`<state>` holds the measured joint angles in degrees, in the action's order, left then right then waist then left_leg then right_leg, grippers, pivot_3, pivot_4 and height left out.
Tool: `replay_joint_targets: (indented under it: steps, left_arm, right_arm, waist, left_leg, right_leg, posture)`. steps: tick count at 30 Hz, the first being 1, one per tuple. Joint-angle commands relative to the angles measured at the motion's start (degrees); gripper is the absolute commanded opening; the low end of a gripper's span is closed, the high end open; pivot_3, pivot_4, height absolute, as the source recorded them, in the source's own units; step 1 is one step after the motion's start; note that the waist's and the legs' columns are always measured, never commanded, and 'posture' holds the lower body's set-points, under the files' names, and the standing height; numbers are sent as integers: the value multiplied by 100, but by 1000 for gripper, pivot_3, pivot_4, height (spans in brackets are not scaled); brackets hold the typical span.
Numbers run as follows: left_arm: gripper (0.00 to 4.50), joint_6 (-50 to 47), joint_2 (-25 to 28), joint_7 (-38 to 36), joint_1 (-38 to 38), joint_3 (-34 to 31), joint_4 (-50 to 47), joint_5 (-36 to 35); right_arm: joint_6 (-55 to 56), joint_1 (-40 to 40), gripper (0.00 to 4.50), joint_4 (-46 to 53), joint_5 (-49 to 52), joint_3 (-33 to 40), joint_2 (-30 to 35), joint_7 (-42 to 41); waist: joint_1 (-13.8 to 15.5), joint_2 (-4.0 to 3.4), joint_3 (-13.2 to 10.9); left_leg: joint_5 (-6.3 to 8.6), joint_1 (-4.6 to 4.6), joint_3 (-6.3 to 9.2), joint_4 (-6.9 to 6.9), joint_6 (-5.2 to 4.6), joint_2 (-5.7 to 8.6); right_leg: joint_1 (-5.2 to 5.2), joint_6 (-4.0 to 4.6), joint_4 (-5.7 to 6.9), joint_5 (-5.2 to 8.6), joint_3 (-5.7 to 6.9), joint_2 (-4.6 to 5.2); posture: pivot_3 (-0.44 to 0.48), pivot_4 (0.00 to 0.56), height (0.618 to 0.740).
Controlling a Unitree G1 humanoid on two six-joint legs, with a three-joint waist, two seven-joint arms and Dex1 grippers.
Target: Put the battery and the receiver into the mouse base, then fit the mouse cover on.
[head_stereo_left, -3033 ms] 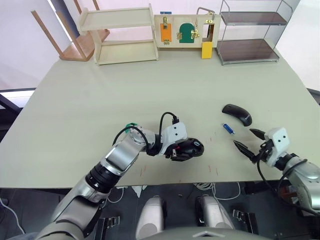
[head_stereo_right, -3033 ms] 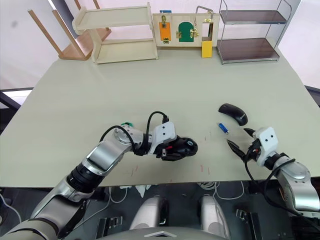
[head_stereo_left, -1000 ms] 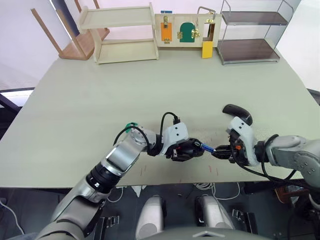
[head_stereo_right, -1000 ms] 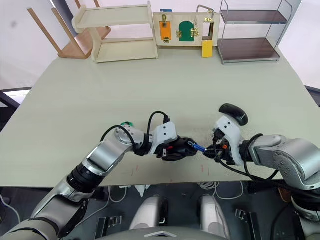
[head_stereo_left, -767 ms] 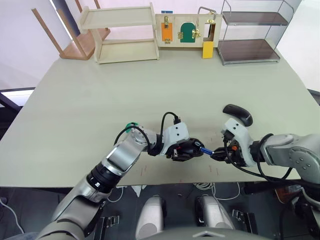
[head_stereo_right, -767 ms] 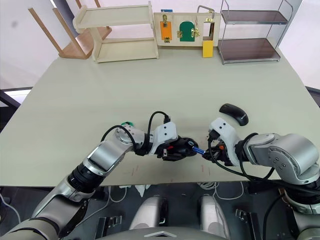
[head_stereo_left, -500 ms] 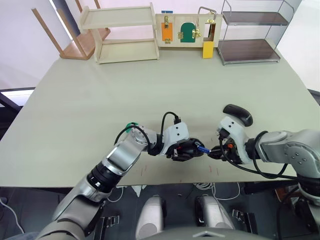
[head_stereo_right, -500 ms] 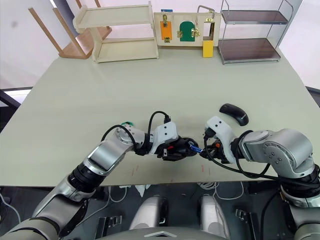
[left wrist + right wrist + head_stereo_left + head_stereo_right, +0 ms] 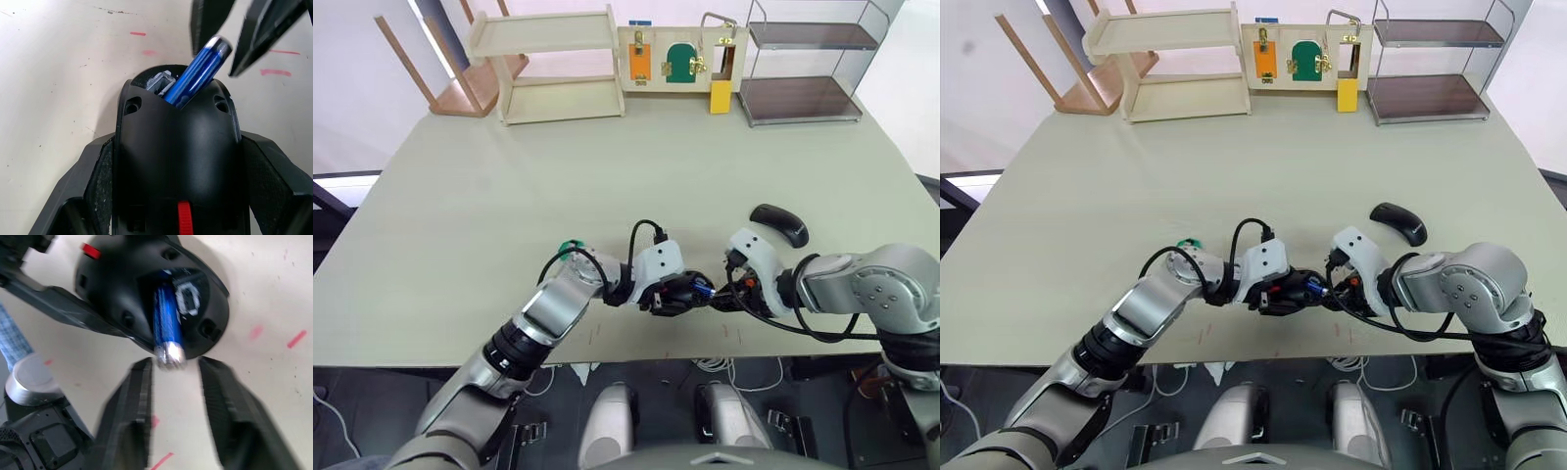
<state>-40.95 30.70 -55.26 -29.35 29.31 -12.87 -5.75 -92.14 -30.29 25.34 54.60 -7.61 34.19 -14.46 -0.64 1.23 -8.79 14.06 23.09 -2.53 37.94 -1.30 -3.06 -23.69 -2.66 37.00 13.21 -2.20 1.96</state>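
Left gripper [image 9: 677,294] clamps black oval mouse base [image 9: 176,142], frame centre. Right gripper [image 9: 172,382] slightly open; blue cylindrical battery [image 9: 198,71] half-seated, tilted. My fingers straddle silvery end.

base [image 9: 677,291]: clamped by left gripper [image 9: 668,295] on both flanks; no side way in.
battery [image 9: 198,70]: juts tilted from the base's rear, blocking that opening.
right gripper [image 9: 172,378]: fingers slightly apart, one each side of the battery end.
cover [image 9: 779,224]: well apart, bare table [image 9: 607,186] around it.
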Motion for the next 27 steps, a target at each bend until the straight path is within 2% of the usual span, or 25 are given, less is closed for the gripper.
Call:
replay_joint_targets:
  steps: [1,5,8,16,17,18,19,20,23,27]
  left_arm:
    - [3023,-197,-18,28,135,142,56,28]
    - [3023,-244,1,27,199,115,-18,-13]
    - [3023,-302,-12,31,209,88,-65,-55]
    - [3023,-376,4,12,215,77,-140,-92]
    - [3023,-390,4,12,229,73,-150,-107]
    - [3023,-388,22,4,226,89,-159,-106]
    - [3023,-381,39,1,220,105,-161,-94]
    - [3023,-363,58,4,214,124,-161,-71]
    - [3023,-368,54,20,215,103,-158,-93]
    - [3023,-344,70,24,216,115,-158,-87]
  right_arm:
    - [-36,-155,3077,58,212,105,80,-21]
    - [32,-28,4446,315,215,365,222,-339]
    - [316,140,4446,508,152,463,372,-575]
    - [2860,1221,4446,756,-756,523,918,-1986]
    - [3296,1406,4206,664,-980,498,903,-2120]
    - [3726,1589,3679,579,-1242,410,915,-2276]
    - [4084,1745,3585,511,-1450,349,904,-2401]
    - [4570,1916,3204,399,-1629,362,766,-2535]
    - [5576,2197,1730,140,-1971,350,522,-2941]
    - [6377,2430,54,-151,-2328,216,365,-3397]
  waist:
    - [0,0,0]
    - [1,0,0]
    - [-1,0,0]
    - [-6,1,-1]
    - [-8,2,-1]
    - [-9,2,-1]
    - [2,6,0]
    - [8,8,-1]
    - [-3,8,-1]
    - [-3,9,-1]
  left_leg:
    - [0,0,0,-3,0,0]
    - [1,2,0,-7,-1,0]
    - [1,4,1,-12,-1,0]
    - [4,5,1,-27,-6,3]
    - [4,3,-1,-27,-6,3]
    - [4,2,-1,-27,-6,3]
    - [4,1,-2,-27,-6,2]
    - [4,-1,3,-27,-6,1]
    - [4,-2,-2,-36,-6,2]
    - [4,-6,-5,-36,-6,2]
  right_leg:
    - [0,0,-2,0,0,0]
    - [0,0,-9,0,1,0]
    - [-1,0,-15,0,3,0]
    - [-1,-9,-27,6,4,-1]
    - [-1,-9,-27,7,2,-1]
    - [-1,-9,-26,6,2,-1]
    - [-1,-9,-25,6,1,-1]
    - [0,-9,-25,7,5,-5]
    - [-1,-8,-26,7,1,-4]
    - [0,-9,-25,7,-1,-5]
  posture:
    - [0,150,740]
    - [0,150,740]
    - [0,150,740]
    - [0,150,740]
    - [0,150,740]
    - [0,150,740]
    - [0,150,740]
    - [0,150,740]
    - [0,150,740]
    - [0,150,740]
